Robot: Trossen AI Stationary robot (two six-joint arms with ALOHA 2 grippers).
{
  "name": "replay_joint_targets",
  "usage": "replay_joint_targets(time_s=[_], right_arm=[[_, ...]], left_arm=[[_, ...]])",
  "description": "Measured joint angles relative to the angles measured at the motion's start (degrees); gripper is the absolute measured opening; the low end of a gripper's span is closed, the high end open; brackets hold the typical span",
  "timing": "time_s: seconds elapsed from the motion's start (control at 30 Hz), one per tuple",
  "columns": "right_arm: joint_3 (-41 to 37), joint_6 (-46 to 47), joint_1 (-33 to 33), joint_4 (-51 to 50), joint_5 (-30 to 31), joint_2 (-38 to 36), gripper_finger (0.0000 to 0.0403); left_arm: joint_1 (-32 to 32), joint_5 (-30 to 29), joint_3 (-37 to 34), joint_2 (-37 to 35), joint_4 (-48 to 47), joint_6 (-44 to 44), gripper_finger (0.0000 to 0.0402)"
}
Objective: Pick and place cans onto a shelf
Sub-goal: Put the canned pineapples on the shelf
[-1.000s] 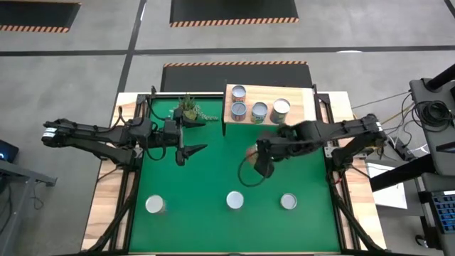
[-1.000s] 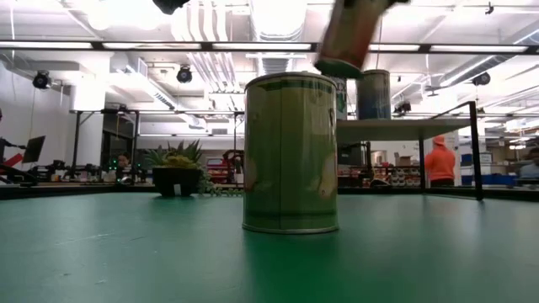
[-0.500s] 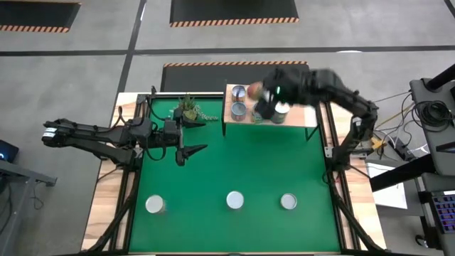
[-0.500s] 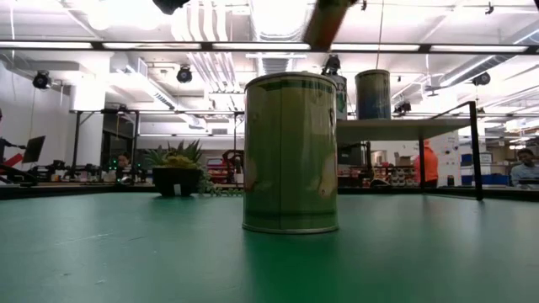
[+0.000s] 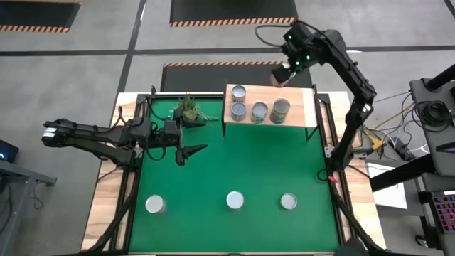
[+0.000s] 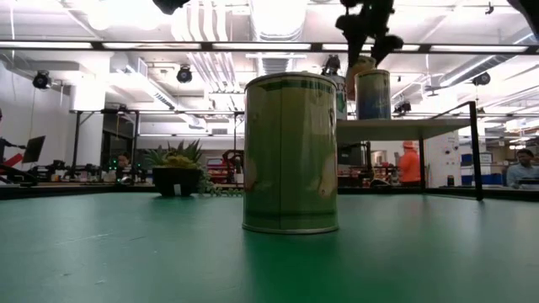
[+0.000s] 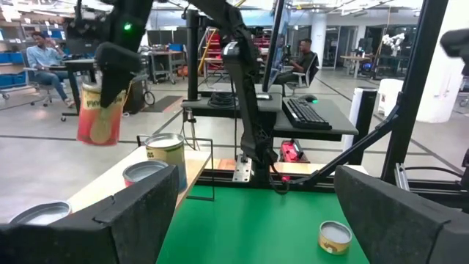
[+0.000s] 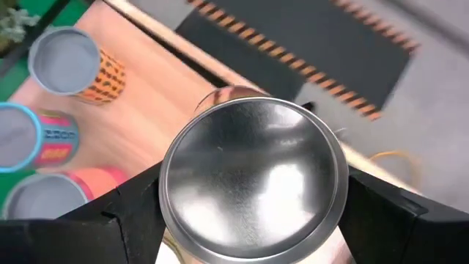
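My right gripper (image 5: 288, 67) hangs high over the far edge of the light-wood shelf (image 5: 302, 107), shut on a can (image 7: 99, 110) with a red and yellow label. Several cans (image 5: 259, 112) stand upright on the shelf. Three more cans (image 5: 235, 200) stand on their bases in a row near the front of the green mat; the middle one (image 6: 290, 151) fills the low view. My left gripper (image 5: 200, 135) waits open and level over the mat's left side, next to the potted plant (image 5: 188, 110). My right gripper pinches the can between its two fingers (image 8: 132, 209), one on each side of its wall just below the silver top (image 8: 253, 172). The fingers come from above, slanting down. The can hangs below them, slightly tilted, lifted clear above the shelf (image 7: 99, 128).
The shelf stands on thin black legs (image 6: 474, 151) at the mat's far right. The shelf's right part (image 5: 302, 99) is bare wood. A wooden rim and black frame (image 5: 131, 185) border the mat. People sit at desks in the room beyond.
My right gripper has swung from over the mat's middle right toward the far edge, rising and rolling as it went, and now hangs above the shelf's far side. The can has stayed in its fingers throughout.
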Motion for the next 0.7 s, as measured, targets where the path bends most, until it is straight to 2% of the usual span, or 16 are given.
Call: replay_joint_targets(time_s=[0.1, 0.37, 0.7], right_arm=[[-0.4, -0.1, -1.6, 0.0, -4.3, 1.4, 0.0311], [-1.7, -0.4, -0.9, 0.1, -4.5, 4.3, 0.0311], [-5.5, 2.3, 1.9, 0.1, -3.2, 4.3, 0.0312]], left_arm=[[0.0, 0.0, 0.0, 0.0, 0.0, 0.0, 0.0346], [0.0, 0.0, 0.0, 0.0, 0.0, 0.0, 0.0346], [0.0, 0.0, 0.0, 0.0, -0.7, 0.0, 0.0346]])
